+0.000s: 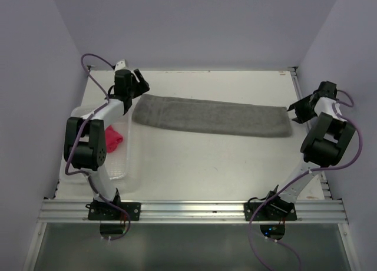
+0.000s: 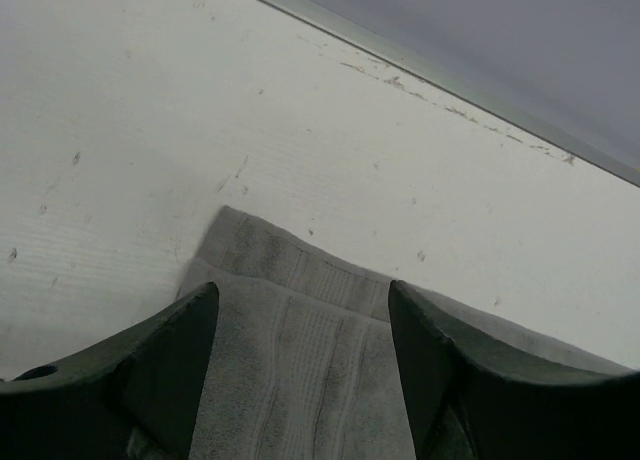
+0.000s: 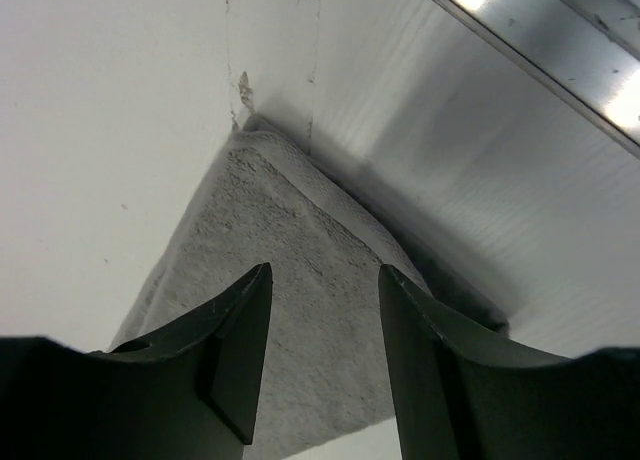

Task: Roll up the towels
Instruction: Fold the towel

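Observation:
The grey towel (image 1: 212,118) lies folded in a long flat strip across the back of the table. My left gripper (image 1: 134,89) is open over its left end; in the left wrist view the towel's corner (image 2: 300,350) lies between the fingers (image 2: 165,365). My right gripper (image 1: 297,109) is open over its right end, by the side rail; in the right wrist view the towel corner (image 3: 300,280) lies between the fingers (image 3: 245,355). The pink-red towel (image 1: 115,138) lies crumpled in the basket at the left.
The white plastic basket (image 1: 121,175) stands at the left table edge beside the left arm. A metal rail (image 3: 530,40) and the grey wall close in the right side. The table's back edge (image 2: 420,70) runs just behind the towel.

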Available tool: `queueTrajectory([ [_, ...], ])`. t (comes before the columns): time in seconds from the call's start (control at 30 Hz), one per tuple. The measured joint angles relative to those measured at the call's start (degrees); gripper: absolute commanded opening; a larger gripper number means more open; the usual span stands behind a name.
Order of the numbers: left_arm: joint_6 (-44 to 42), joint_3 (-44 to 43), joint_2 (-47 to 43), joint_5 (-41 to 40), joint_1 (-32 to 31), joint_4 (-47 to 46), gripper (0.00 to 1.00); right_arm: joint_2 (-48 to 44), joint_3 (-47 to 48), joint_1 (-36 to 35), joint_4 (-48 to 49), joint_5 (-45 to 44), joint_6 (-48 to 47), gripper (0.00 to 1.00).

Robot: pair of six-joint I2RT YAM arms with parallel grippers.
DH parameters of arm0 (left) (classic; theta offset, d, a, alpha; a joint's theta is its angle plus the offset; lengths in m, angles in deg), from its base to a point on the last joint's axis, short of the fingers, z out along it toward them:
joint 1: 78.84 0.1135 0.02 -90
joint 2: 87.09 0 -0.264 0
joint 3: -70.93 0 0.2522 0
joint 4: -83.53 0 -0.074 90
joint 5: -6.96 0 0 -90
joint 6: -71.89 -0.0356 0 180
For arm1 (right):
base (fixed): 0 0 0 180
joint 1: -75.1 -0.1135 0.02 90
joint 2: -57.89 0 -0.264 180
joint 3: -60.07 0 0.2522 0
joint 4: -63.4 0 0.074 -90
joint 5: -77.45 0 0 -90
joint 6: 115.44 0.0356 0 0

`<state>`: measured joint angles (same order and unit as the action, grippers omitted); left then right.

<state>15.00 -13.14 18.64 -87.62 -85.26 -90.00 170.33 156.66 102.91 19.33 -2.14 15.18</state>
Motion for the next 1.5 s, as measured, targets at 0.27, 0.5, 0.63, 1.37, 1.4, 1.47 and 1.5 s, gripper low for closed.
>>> queueTrajectory([
  [0.27,-2.8,-2.14,-7.91,4.07,0.0,3.93,0.78,-8.02,-5.38,0.37,-0.33,-5.49,-9.42,0.63],
  [0.5,-5.05,-2.58,-15.28,11.72,-0.02,12.41,0.82,-8.92,-10.6,-1.92,-0.13,-8.15,-15.28,0.65],
  [0.63,-6.43,-0.81,-21.35,13.22,-0.13,15.32,0.87,-8.22,-10.29,-4.31,0.22,-8.31,-18.34,0.65],
  [1.37,-15.32,6.47,-32.09,1.29,-16.31,19.41,0.94,-0.55,-4.87,-7.3,0.83,-18.21,-27.76,0.5],
  [1.4,-15.65,6.47,-32.15,0.5,-17.0,19.43,0.94,-0.24,-4.87,-7.3,1.18,-18.18,-27.96,0.49],
  [1.47,-16.24,6.47,-32.26,-0.79,-18.29,19.43,0.95,0.44,-4.87,-7.3,1.75,-18.05,-28.35,0.47],
  [1.5,-16.37,6.47,-32.26,-1.2,-18.8,19.43,0.95,0.74,-4.87,-7.3,2.1,-17.92,-28.48,0.45],
])
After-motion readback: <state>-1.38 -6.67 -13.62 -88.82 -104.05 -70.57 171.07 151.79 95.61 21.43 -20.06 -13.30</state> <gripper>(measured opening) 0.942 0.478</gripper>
